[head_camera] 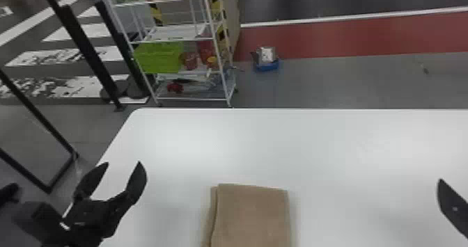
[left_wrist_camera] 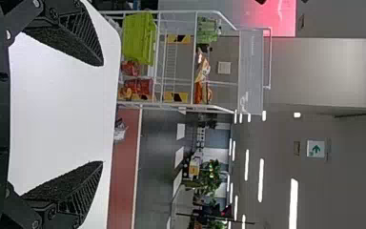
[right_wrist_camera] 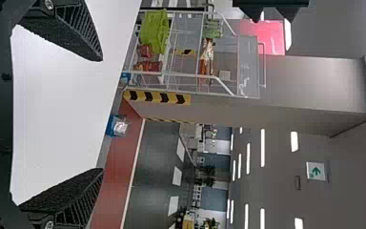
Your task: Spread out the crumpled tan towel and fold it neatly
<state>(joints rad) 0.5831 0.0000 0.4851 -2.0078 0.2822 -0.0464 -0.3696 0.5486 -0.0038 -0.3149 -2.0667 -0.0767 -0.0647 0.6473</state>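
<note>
Beyond the white table stands a wire rack, and on the table's near part lies the tan towel, folded compactly; the job looks nearly done, perhaps one uneven edge left to square. The left gripper, at the table's left side, and right gripper, toward its right, are spread wide, holding nothing.

Seems indoor lab or test hall: wire rack, hazard tape, red floor strip, crosswalk stripes, exit sign.
</note>
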